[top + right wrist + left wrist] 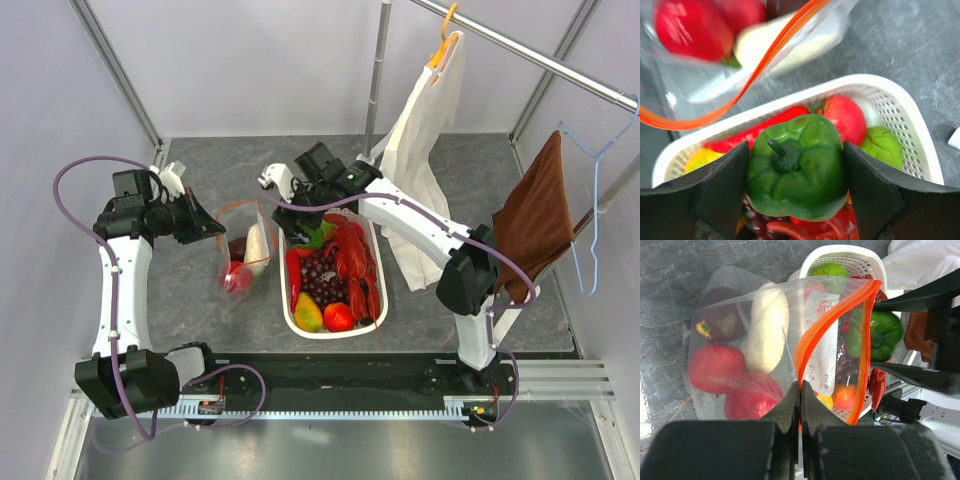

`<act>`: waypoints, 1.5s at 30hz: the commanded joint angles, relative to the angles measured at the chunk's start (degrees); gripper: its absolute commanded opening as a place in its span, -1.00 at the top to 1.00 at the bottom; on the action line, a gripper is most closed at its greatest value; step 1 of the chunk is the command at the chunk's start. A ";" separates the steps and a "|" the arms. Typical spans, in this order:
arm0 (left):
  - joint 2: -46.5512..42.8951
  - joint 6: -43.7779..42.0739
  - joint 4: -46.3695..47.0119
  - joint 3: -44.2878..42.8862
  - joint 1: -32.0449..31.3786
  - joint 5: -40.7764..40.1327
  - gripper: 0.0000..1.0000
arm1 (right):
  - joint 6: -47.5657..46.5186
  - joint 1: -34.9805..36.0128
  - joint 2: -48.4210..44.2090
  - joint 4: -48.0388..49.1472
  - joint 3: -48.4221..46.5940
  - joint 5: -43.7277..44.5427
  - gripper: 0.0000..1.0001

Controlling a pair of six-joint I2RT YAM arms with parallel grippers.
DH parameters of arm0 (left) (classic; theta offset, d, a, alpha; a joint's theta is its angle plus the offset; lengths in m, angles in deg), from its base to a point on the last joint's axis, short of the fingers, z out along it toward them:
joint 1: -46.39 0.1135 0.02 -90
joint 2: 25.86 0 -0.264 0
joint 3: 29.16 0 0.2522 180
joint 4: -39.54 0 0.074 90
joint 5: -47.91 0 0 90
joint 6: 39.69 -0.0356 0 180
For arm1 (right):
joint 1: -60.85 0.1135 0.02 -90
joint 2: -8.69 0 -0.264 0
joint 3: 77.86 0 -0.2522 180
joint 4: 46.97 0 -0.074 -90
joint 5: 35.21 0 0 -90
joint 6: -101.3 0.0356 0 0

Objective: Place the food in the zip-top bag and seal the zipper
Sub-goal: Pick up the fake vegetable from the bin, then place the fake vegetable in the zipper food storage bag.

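Observation:
My left gripper (801,387) is shut on the orange-red zipper (815,332) of the clear zip-top bag (740,300) and holds its mouth open next to the basket. Inside the bag lie a white radish (767,327), a dark purple bulb (720,320) and two red fruits (715,367). My right gripper (796,165) is shut on the green pepper (800,175), both fingers (725,185) pressed against its sides, above the white basket (920,145). That basket (330,333) still holds a lobster (352,262), grapes (322,272), a red chili and other pieces.
A white garment (425,150) on an orange hanger and a brown cloth (535,215) hang from a rail at the back right. Grey walls and metal posts enclose the table. The arm bases sit on the black rail (330,375) at the near edge.

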 commanded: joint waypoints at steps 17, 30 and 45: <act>0.34 1.74 1.87 -0.69 0.36 2.73 0.96 | 32.75 -4.29 -10.46 28.40 -1.71 -18.29 -0.18; 1.13 1.83 1.61 -1.30 1.06 8.09 0.96 | 28.72 4.67 -4.92 42.81 3.08 -17.07 -0.29; 1.49 1.66 1.08 -1.13 3.88 13.63 0.96 | 14.28 5.29 -5.79 44.49 6.89 -8.72 -0.96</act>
